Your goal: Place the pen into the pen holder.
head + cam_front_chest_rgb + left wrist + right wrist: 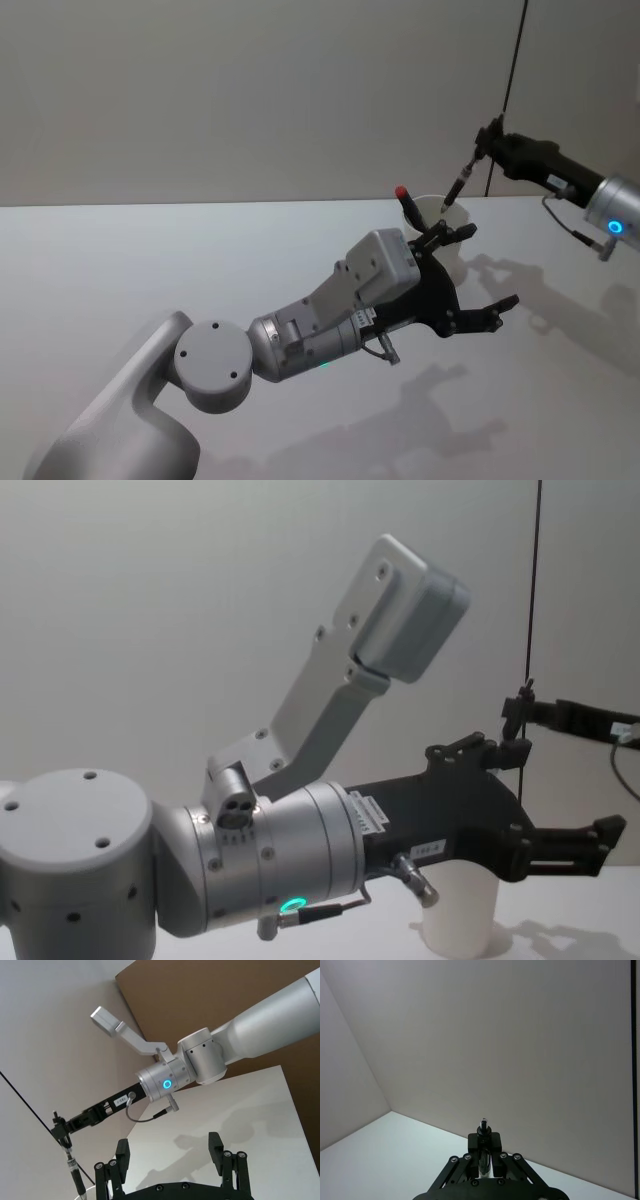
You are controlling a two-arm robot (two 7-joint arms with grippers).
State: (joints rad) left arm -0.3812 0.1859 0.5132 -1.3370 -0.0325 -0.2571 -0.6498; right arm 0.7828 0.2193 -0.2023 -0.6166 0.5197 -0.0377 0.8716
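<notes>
The pen holder, a white paper cup (452, 262), stands at the table's far middle (460, 908). High over it, my right gripper (487, 140) is shut on a slim dark pen (456, 188) that hangs tilted, its lower end at the cup's mouth. In the left wrist view the pen (75, 1172) drops from the right gripper (59, 1125) towards the cup's rim (92, 1191). Another dark pen with a red tip (401, 191) rises at the cup's left rim. My left gripper (490, 266) is open just in front of the cup, holding nothing, and hides part of it.
The white table (150, 260) runs back to a plain grey wall. A thin black cable (515, 60) hangs down behind the right arm. My left arm's body (300, 340) crosses the near table.
</notes>
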